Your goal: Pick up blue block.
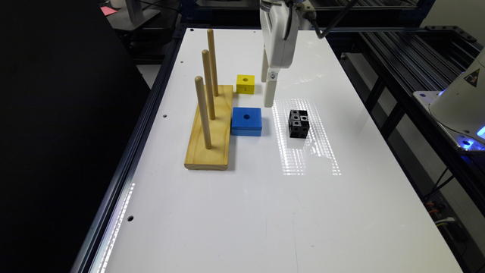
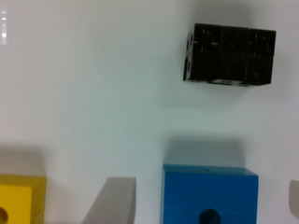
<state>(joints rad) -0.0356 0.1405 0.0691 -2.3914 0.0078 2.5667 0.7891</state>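
Observation:
The blue block (image 1: 246, 121) is a flat bright-blue square with a round hole in its top, lying on the white table (image 1: 242, 197) beside the wooden peg base. In the wrist view the blue block (image 2: 209, 196) lies between my two pale fingers (image 2: 112, 200), below them. My gripper (image 1: 267, 89) hangs above the table just past the block's far right corner, between the yellow cube and the black cube. It is open, with nothing held; the gripper (image 2: 203, 198) has its fingertips wide apart.
A wooden base with three upright pegs (image 1: 210, 125) stands at the block's left in the exterior view. A small yellow cube (image 1: 245, 83) sits behind the block, and a black cube cluster (image 1: 298, 123) to its right. The table's left edge (image 1: 125, 182) drops off.

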